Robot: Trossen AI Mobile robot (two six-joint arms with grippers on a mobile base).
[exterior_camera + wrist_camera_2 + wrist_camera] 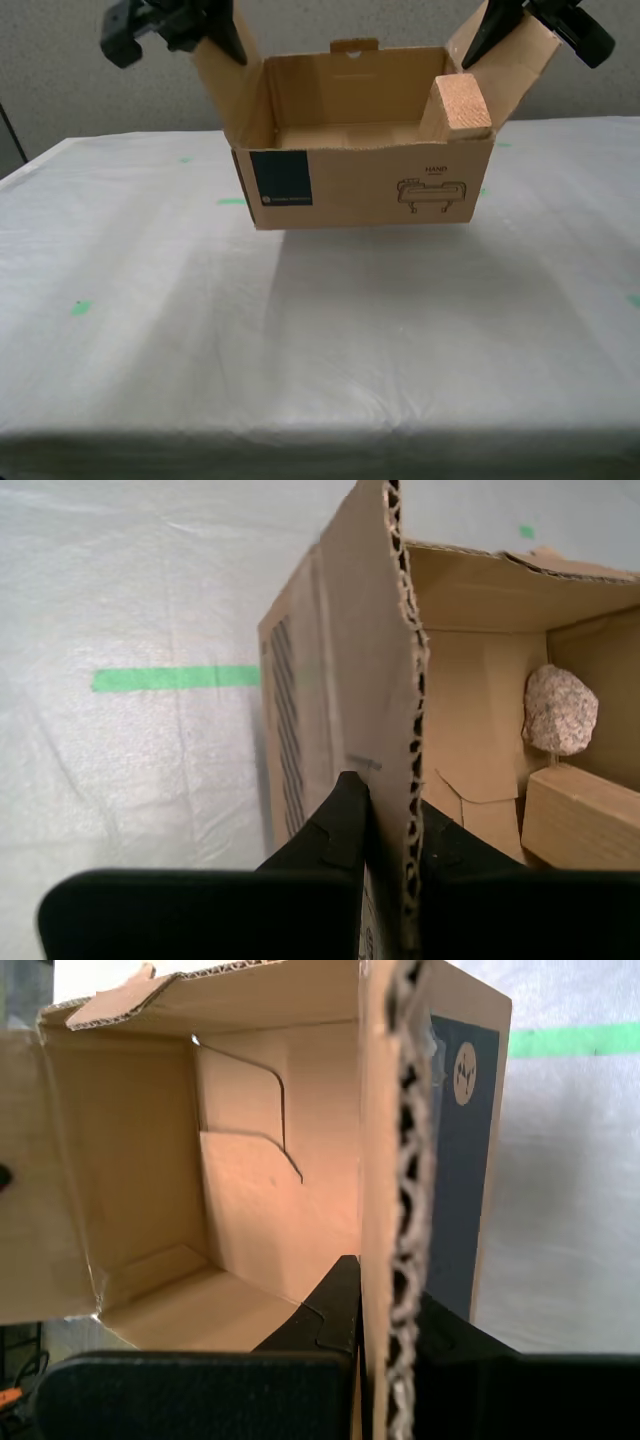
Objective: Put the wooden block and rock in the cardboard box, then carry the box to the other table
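Note:
The cardboard box (350, 185) with its teal label and "HAND" drawing hangs by its two side flaps over the white-sheeted table (300, 350), casting a shadow below it. My first gripper (228, 42) (385, 1295) is shut on the flap at the exterior view's left. My second gripper (480, 42) (392, 805) is shut on the flap at the exterior view's right. The wooden block (460, 105) (580, 815) leans inside the box near the second gripper. The rock (560, 710) lies inside beyond the block; the box wall hides it in the exterior view.
The wrinkled white sheet carries small green tape marks (80, 307) (231, 201) and a green strip (175, 678). A grey wall (60, 90) stands behind the table. The table's front edge (320, 440) runs along the bottom of the exterior view.

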